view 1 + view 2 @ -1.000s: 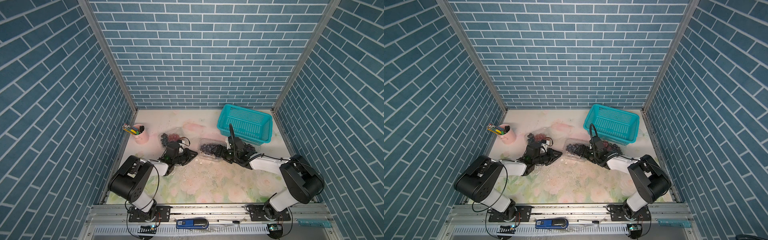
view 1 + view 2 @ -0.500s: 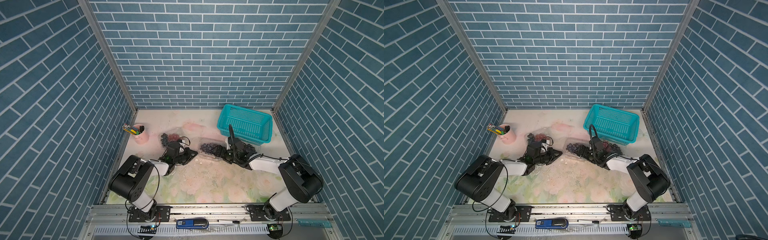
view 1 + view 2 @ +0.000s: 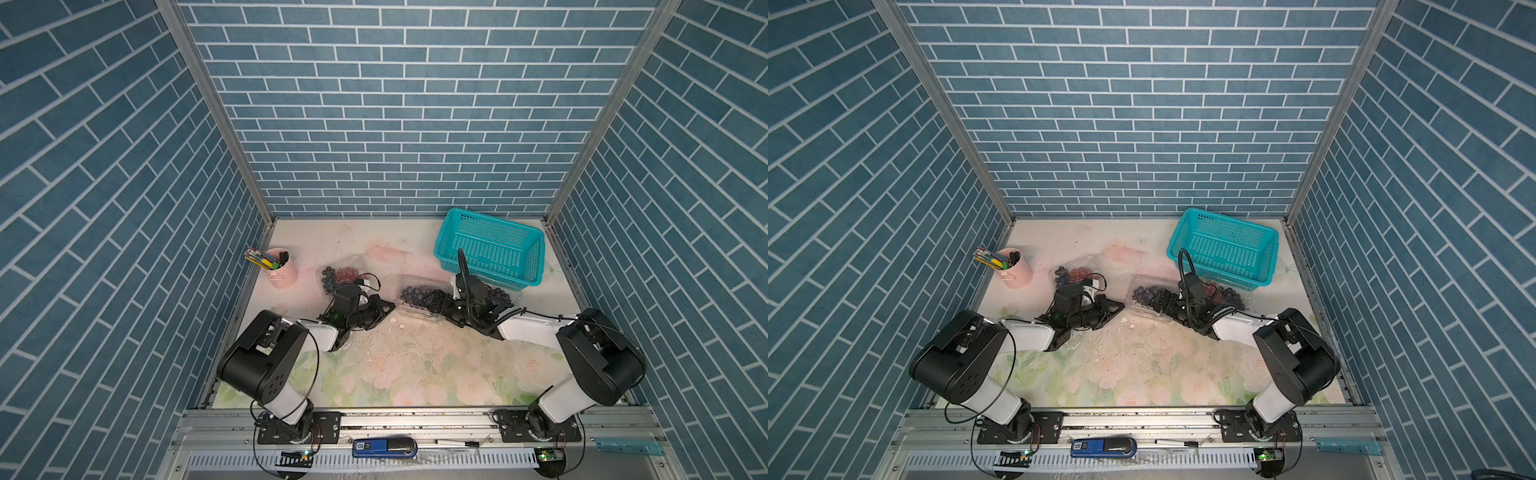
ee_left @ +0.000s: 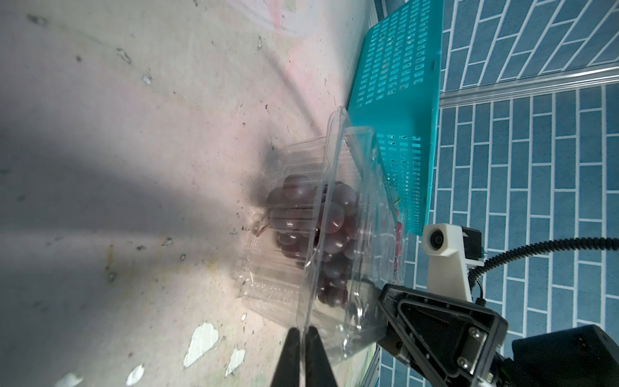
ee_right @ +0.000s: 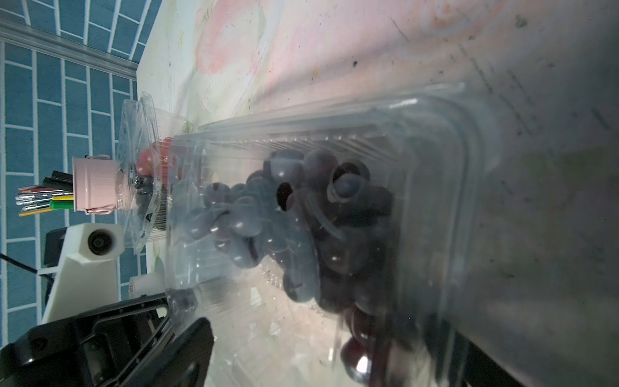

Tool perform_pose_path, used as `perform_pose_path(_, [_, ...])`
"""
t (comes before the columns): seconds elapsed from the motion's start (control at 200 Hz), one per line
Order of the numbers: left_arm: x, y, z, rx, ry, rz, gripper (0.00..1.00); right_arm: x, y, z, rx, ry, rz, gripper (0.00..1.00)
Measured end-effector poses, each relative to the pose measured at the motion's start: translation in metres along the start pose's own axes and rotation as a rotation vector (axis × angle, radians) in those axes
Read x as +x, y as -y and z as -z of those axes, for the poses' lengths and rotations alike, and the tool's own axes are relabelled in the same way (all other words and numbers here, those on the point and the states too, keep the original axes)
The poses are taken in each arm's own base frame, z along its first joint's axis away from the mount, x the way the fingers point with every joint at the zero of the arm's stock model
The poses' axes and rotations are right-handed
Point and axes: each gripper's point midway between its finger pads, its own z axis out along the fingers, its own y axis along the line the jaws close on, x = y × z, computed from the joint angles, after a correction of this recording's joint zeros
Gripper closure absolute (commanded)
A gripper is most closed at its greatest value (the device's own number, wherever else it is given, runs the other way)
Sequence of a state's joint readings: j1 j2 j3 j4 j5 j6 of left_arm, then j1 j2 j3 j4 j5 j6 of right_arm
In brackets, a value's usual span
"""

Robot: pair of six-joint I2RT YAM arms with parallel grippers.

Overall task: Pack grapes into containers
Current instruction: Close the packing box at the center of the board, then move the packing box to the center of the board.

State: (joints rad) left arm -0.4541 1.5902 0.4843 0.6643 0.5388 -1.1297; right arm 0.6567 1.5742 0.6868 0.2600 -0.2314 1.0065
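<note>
Grapes, middle box: I see a bunch of dark purple-black round grapes (image 3: 413,294) lying inside the middle clear plastic clamshell container (image 4: 335,140), which sits mid-table between the two arms.
Left gripper: the left gripper (image 4: 303,330) has its two black fingers pressed together on the thin clear flange at one corner of that container. I record this as a pinch on the rim.
Right gripper: the right gripper (image 3: 434,302) sits at the opposite side of the same container with its jaws spread wide. I cannot tell whether they bear on the plastic.
Lid: the left wrist view shows two clear layers standing slightly apart along one edge. I cannot tell lid from base at the pinch.
Left box: a second clear clamshell container (image 3: 357,266) sits behind the left arm, near the pink pen cup (image 3: 284,270), with dark and red-pink berries inside.
Right box: a third clear clamshell container (image 3: 1246,300) lies just beside the front wall of the teal perforated plastic basket (image 3: 490,249). The right arm partly hides it, and dark and red berries are visible inside.
Surface: the floral-print table (image 3: 415,365) shows pale flecks between the arms.
</note>
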Motion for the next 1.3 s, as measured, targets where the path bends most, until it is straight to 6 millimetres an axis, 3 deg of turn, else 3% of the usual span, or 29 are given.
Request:
perform_pose_path(0.15, [0.0, 0.0, 0.0, -0.001, 0.001, 0.0, 0.93, 0.0, 0.0, 0.0, 0.0, 0.002, -0.007, 0.02])
perform_pose_path(0.22, [0.0, 0.0, 0.0, -0.001, 0.001, -0.001, 0.87, 0.0, 0.0, 0.0, 0.0, 0.002, -0.008, 0.02])
perform_pose_path(0.58, [0.002, -0.005, 0.014, -0.054, -0.02, -0.013, 0.26, 0.005, -0.006, -0.007, -0.018, -0.025, 0.0, 0.01])
perform_pose_path(0.655, [-0.003, -0.004, 0.02, -0.058, -0.008, -0.019, 0.01, 0.003, -0.011, -0.008, -0.026, -0.024, 0.003, 0.01])
perform_pose_path(0.835, [-0.01, 0.007, 0.041, -0.068, 0.01, -0.047, 0.0, -0.008, -0.027, -0.016, -0.047, -0.02, 0.009, 0.01])
perform_pose_path(1.035, [-0.04, 0.029, 0.076, -0.06, 0.096, -0.095, 0.01, -0.019, -0.039, -0.035, -0.063, -0.028, 0.013, 0.02])
perform_pose_path(1.3, [-0.041, 0.012, 0.084, -0.1, 0.084, -0.061, 0.01, -0.033, -0.055, -0.059, -0.081, -0.036, 0.023, 0.02])
